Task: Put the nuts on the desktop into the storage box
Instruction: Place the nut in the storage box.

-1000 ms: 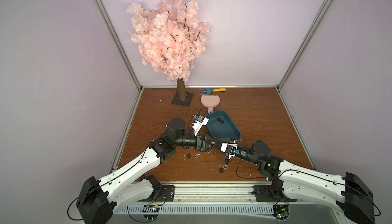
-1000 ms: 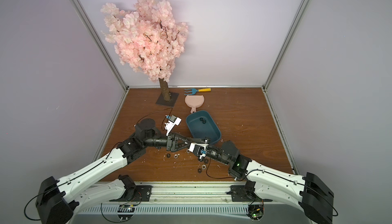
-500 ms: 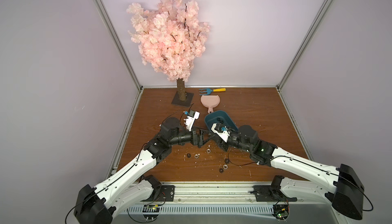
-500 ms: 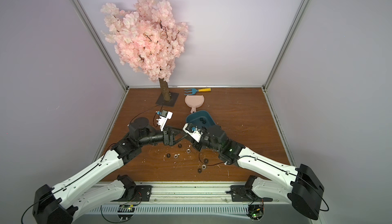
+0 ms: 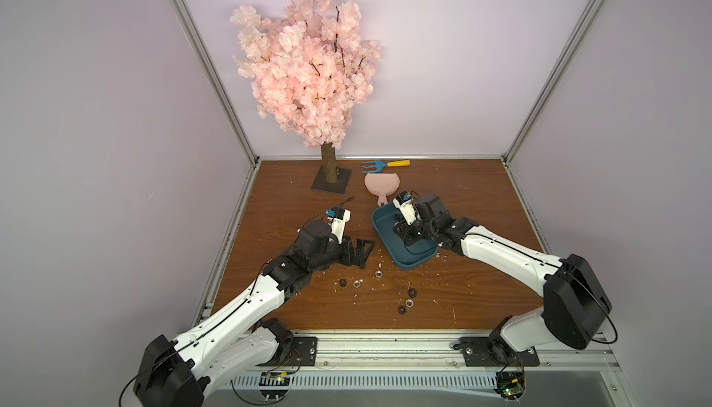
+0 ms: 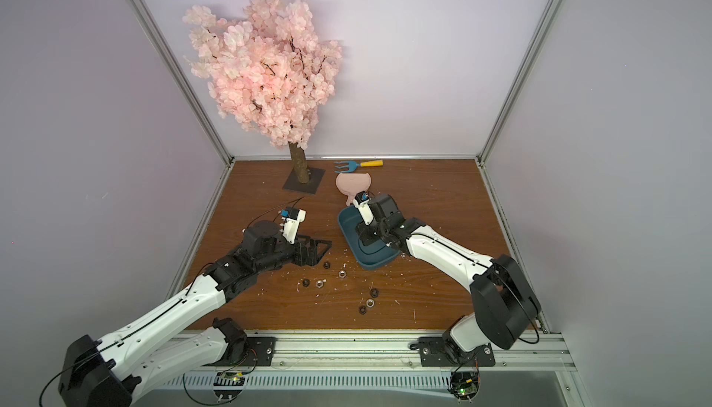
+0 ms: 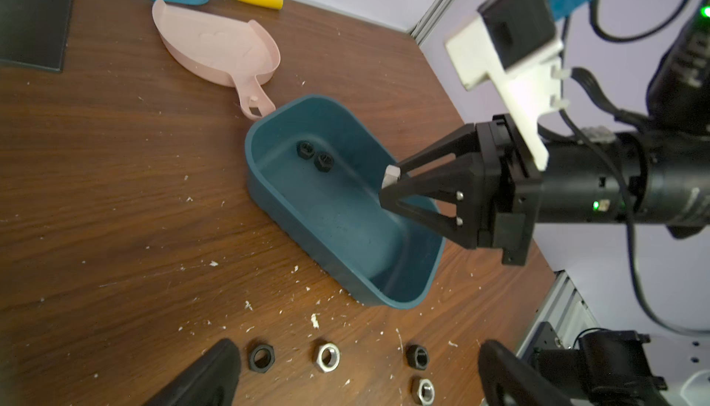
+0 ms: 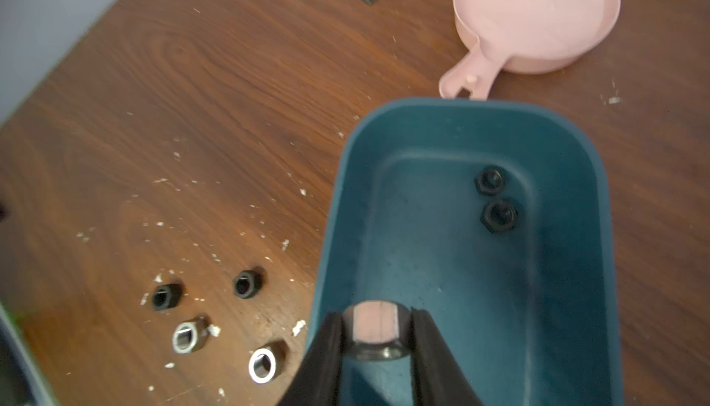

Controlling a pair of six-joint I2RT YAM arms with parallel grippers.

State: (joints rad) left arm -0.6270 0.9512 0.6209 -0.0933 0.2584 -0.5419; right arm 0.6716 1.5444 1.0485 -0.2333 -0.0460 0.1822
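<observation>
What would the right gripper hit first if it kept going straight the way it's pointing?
Most likely the bare floor of the storage box: the right gripper, shut on a silver nut, slants down into it. The two black nuts lie farther on, at its far end. Depth is uncertain.

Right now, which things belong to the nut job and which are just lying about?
Job: storage box, silver nut in right gripper, two black nuts inside, loose nuts on desktop.
Lying about: pink dustpan, blue fork, blossom tree.
</observation>
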